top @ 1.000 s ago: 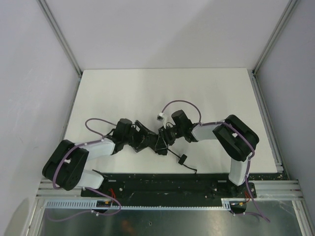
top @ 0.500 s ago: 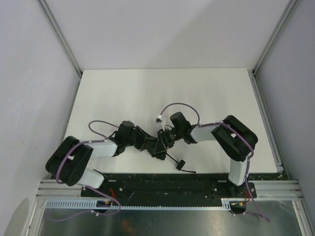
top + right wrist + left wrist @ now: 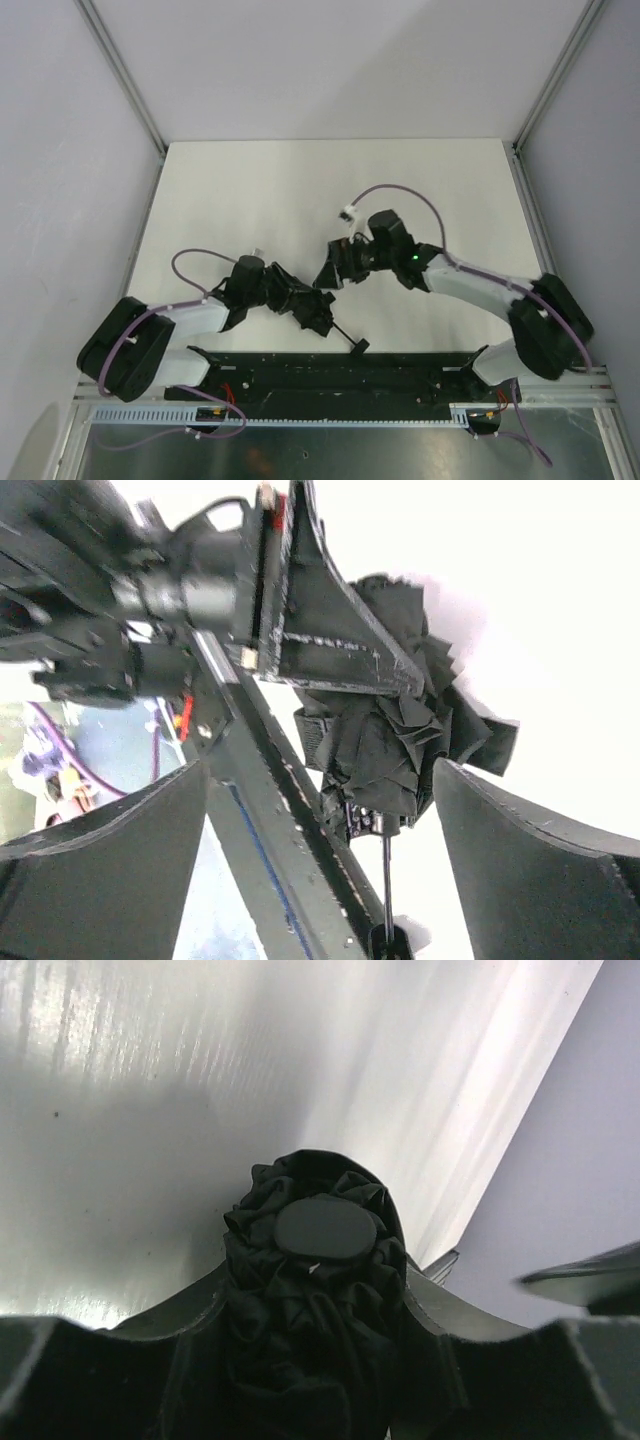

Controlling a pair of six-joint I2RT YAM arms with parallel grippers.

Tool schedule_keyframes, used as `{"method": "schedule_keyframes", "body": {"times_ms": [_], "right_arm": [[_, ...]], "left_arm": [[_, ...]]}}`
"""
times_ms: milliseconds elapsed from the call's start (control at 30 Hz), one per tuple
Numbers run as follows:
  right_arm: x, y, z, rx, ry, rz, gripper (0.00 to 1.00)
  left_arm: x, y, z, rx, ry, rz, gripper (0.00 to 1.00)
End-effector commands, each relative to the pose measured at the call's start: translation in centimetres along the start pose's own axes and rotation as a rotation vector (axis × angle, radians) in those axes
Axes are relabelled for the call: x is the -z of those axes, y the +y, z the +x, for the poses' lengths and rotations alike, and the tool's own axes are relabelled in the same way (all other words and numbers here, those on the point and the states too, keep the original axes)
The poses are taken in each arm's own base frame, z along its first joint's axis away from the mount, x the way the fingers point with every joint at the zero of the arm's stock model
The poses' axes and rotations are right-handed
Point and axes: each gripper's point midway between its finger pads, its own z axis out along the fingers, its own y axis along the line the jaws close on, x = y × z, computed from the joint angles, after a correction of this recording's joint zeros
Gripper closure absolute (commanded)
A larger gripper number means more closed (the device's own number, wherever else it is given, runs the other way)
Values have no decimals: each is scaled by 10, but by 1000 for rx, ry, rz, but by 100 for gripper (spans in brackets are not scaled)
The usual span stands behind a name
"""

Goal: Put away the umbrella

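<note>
White table point(image 3: 230, 190) and pale grey walls frame the scene. The umbrella point(image 3: 390, 740) hangs near the table's front edge, its crumpled canopy clamped between the jaws of the left gripper point(image 3: 312, 308), thin shaft and handle trailing toward the arm bases. It looks light, with loose, slippery fabric over stiff ribs, so the firm bundled middle or the handle seems the safest hold. Against a second ago, the right gripper point(image 3: 330, 272) has let go, spread wide and backed off, while the left has closed and drawn the umbrella nearer.
</note>
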Motion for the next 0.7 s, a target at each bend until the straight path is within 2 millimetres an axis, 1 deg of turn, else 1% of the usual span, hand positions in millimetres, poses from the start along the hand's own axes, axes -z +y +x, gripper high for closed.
{"method": "schedule_keyframes", "body": {"times_ms": [0,100,200,267,433,567,667], "right_arm": [[50,-2,-40,-128,-193,108,2],[83,-9,-53,-221,-318,134,1],[105,-20,-57,-358,-397,144,1],[109,-23,-55,-406,-409,137,2],[108,-33,-48,-542,-428,108,5],[115,-32,-53,-682,-561,24,7],[122,-25,-58,-763,-633,-57,7]], "left_arm": [[15,-33,4,-90,2,151,100],[28,-54,7,-126,8,241,100],[46,-81,8,-185,-6,359,100],[61,-99,9,-218,-24,444,100],[100,-143,12,-256,-43,634,100],[133,-177,12,-241,-62,758,100],[153,-198,11,-225,-68,822,100]]}}
